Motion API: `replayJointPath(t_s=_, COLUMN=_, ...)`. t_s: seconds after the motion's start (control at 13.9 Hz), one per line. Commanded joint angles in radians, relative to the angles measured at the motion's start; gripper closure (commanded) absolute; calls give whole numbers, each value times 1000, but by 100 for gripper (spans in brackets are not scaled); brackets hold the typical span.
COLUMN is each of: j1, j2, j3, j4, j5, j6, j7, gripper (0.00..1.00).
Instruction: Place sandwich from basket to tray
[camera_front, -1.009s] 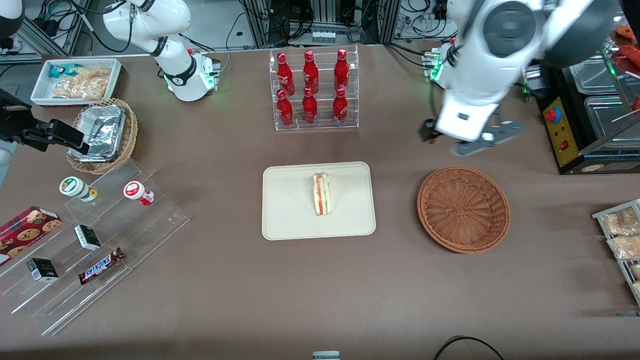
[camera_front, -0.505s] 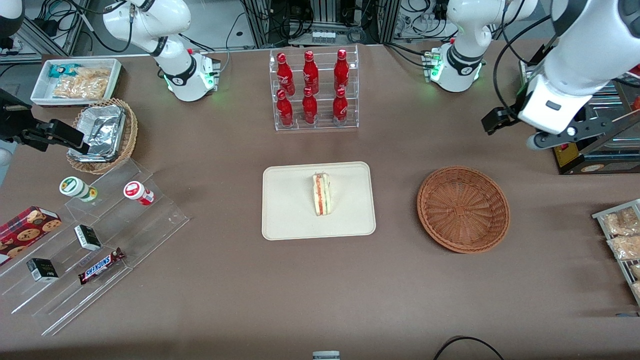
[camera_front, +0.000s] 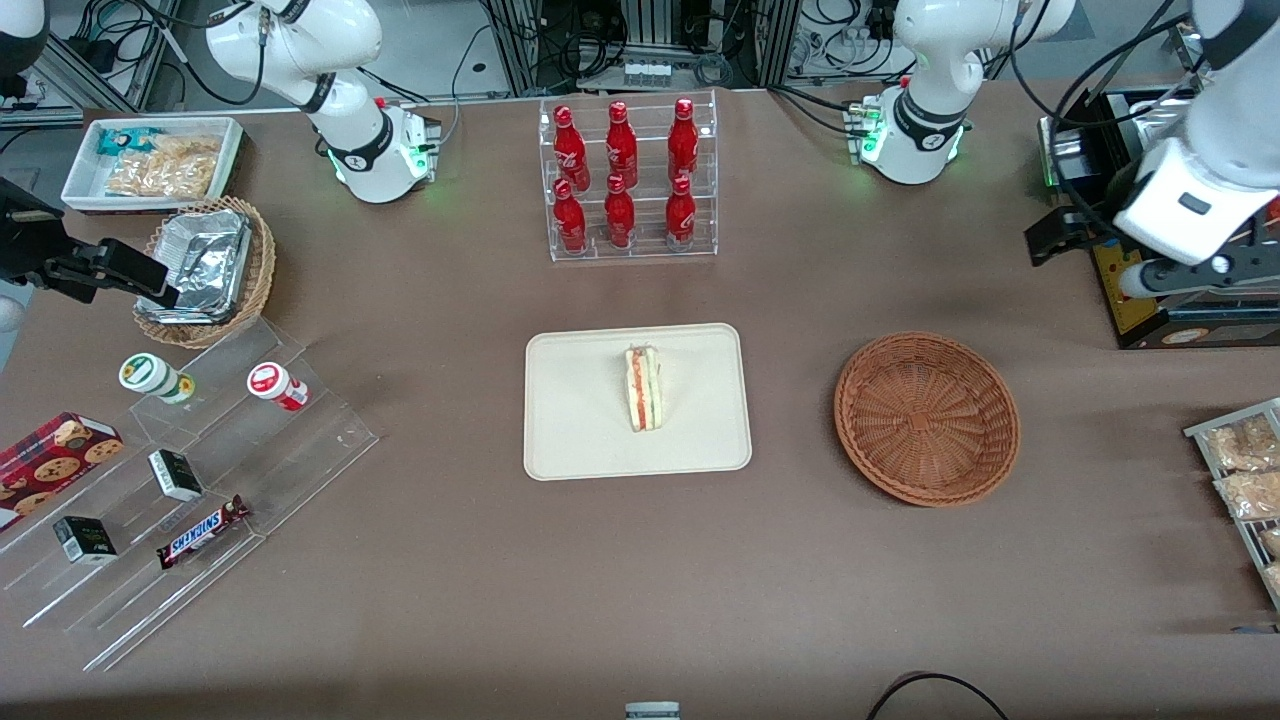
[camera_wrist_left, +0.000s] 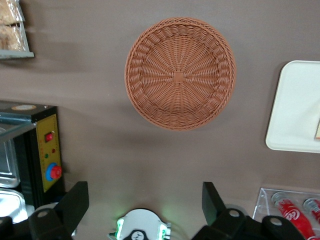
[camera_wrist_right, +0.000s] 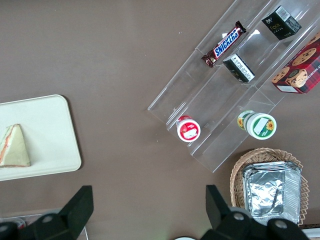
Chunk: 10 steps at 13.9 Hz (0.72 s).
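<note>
The sandwich (camera_front: 643, 388) lies on the cream tray (camera_front: 580, 420) at mid-table, its red and green filling facing up. It also appears in the right wrist view, where the sandwich (camera_wrist_right: 14, 147) rests on the tray (camera_wrist_right: 45, 130). The reddish-brown basket (camera_front: 927, 418) beside the tray holds nothing; the left wrist view looks down into the basket (camera_wrist_left: 180, 75) with the tray (camera_wrist_left: 297, 107) at its edge. My gripper (camera_wrist_left: 145, 200) is open with nothing between its fingers. It hangs high over the working arm's end of the table (camera_front: 1165, 255), farther from the front camera than the basket.
A clear rack of red bottles (camera_front: 625, 180) stands farther back than the tray. A black box with a red button (camera_front: 1130, 270) sits under my gripper. Snack packets (camera_front: 1240, 470) lie at the working arm's end. A stepped acrylic shelf (camera_front: 200, 480), foil-filled wicker basket (camera_front: 205, 265) and white bin (camera_front: 150, 160) lie toward the parked arm's end.
My gripper has swung away from the basket toward the working arm's end of the table. The sandwich stays still on the tray.
</note>
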<state>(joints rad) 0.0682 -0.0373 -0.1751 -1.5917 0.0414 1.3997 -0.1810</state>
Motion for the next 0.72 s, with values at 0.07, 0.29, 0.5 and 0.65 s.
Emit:
replayJointPath(t_s=0.07, j1=-33, j2=-47, j3=65, j4=-28, j5=-6, j6=-12, j7=46, gripper=0)
replayJointPath(t_s=0.29, j1=-28, j2=-47, j3=66, j4=-31, j5=-6, j6=-7, j7=47, gripper=0)
replayJointPath(t_s=0.5, j1=-16, j2=-41, j3=66, j4=-20, j5=-35, j6=10, j7=89, gripper=0)
replayJointPath(t_s=0.65, j1=-15, j2=-39, j3=66, j4=-8, j5=-38, j6=7, j7=109, gripper=0)
